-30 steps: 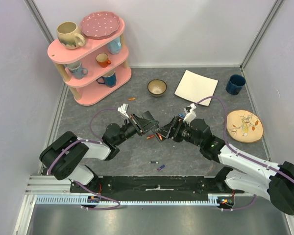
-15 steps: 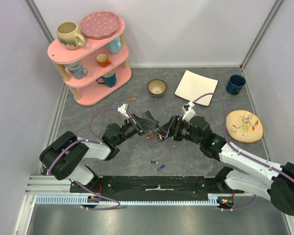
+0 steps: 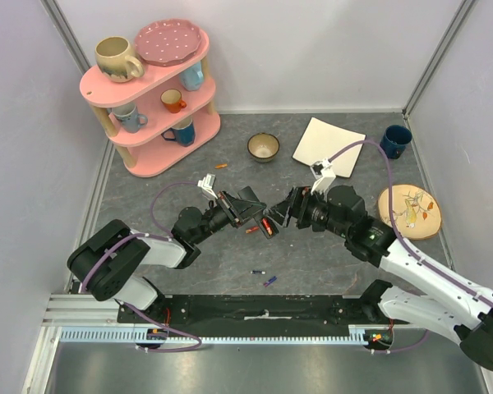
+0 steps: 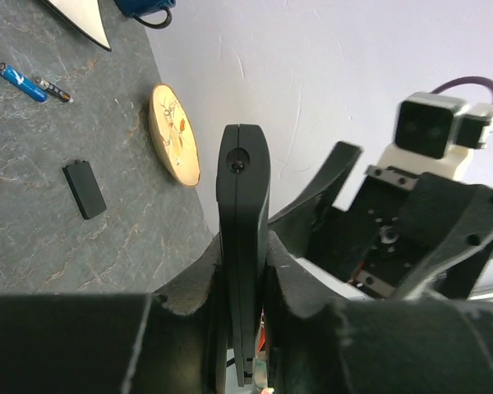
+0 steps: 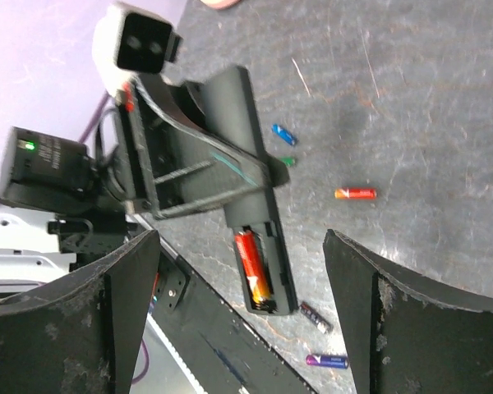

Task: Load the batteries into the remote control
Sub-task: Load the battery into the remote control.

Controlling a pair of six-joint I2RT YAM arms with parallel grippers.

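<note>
Remote control (image 5: 248,176) is clamped in the left gripper (image 4: 244,328), whose jaws are closed on its sides about mid-length, and is held above the middle of the table (image 3: 329,254). In the left wrist view the remote control appears edge-on and upright between the fingers.

Its battery compartment is uncovered at the free end. One red-orange battery (image 5: 253,275) sits inside it, lying lengthwise.

The right gripper (image 5: 240,238) faces the remote control with its jaws spread wide and grips nothing. In the top view it stands just beside the left gripper's tip.

Loose batteries lie on the table:
- an orange battery (image 5: 355,194) near the remote control;
- a blue battery (image 5: 283,134) and a green battery (image 5: 287,161) close together;
- a dark battery (image 5: 316,316) and a purple battery (image 5: 327,360) nearer the arm bases.

A small flat black panel (image 4: 85,190) lies apart from them on the table. A patterned plate (image 3: 409,212) rests at the right edge.
</note>
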